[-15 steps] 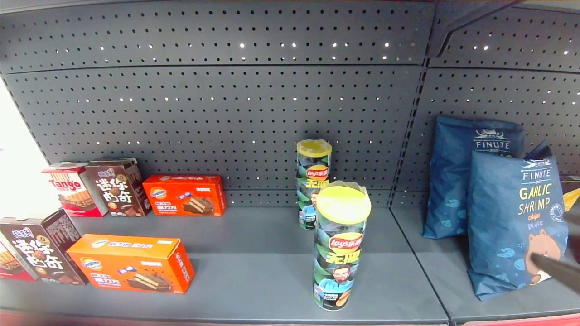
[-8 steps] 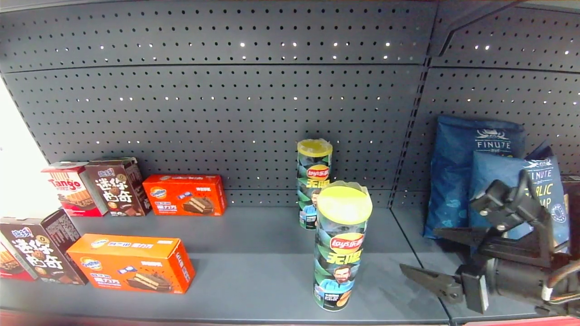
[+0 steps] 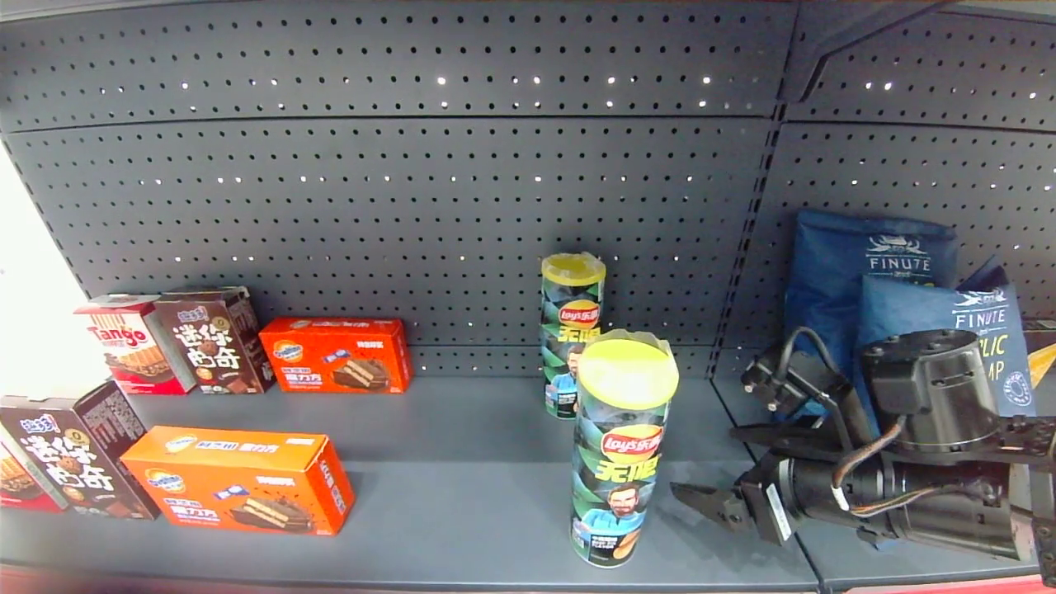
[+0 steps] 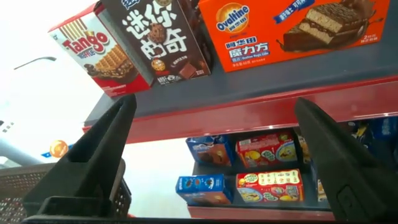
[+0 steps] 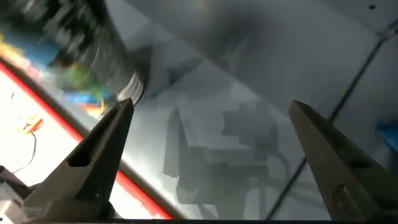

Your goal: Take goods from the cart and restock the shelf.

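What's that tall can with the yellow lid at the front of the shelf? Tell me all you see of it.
The front can is a tall round tube, likely cardboard, with a green and black printed wrap showing a cartoon man and a red and yellow logo. Its yellow plastic lid is on. It stands upright on the grey shelf, before a matching can. The right gripper, jaws open, is close beside it, seemingly not touching.

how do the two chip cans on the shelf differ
The front chip can stands near the front edge of the shelf; the back chip can stands back by the pegboard. The front chip can's lid covers part of the back chip can's lower half. The right gripper sits open beside the front can, apart from the back one. Both are upright, with yellow lids and the same green print.
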Available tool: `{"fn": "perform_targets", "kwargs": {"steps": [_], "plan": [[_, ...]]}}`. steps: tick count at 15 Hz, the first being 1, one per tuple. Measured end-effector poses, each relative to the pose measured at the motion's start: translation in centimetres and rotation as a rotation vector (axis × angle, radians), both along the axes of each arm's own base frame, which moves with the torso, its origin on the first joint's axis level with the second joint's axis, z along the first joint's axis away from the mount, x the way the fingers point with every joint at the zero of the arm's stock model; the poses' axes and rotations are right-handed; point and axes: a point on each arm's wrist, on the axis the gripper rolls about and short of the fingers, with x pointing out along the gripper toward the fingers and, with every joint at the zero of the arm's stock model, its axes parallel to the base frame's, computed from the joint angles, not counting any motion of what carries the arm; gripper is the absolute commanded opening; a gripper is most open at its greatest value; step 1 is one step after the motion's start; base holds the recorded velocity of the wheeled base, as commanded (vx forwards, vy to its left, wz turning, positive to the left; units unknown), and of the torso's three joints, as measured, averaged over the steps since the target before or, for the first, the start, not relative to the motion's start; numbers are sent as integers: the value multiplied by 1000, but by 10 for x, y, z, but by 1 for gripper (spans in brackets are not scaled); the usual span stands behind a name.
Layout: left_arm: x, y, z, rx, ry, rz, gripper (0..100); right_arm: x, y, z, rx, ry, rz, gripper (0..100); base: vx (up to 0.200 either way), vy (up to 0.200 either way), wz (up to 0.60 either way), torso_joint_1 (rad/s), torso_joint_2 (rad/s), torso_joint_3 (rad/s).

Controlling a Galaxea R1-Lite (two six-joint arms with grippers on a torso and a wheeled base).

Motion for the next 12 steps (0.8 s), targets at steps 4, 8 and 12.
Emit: {"fn": "perform_targets", "kwargs": {"steps": [4,8,12], "plan": [[0,0,0,-1,1,2,100,8,6,-4,-10,14,0,100,0,0,0,0,0,0],[0,0,0,-2,0,2,100,10,7,-7,-16,23,2,100,0,0,0,0,0,0],[0,0,0,-19,-1,3,100,12,16,-10,-23,31,24,100,0,0,0,0,0,0]]}}
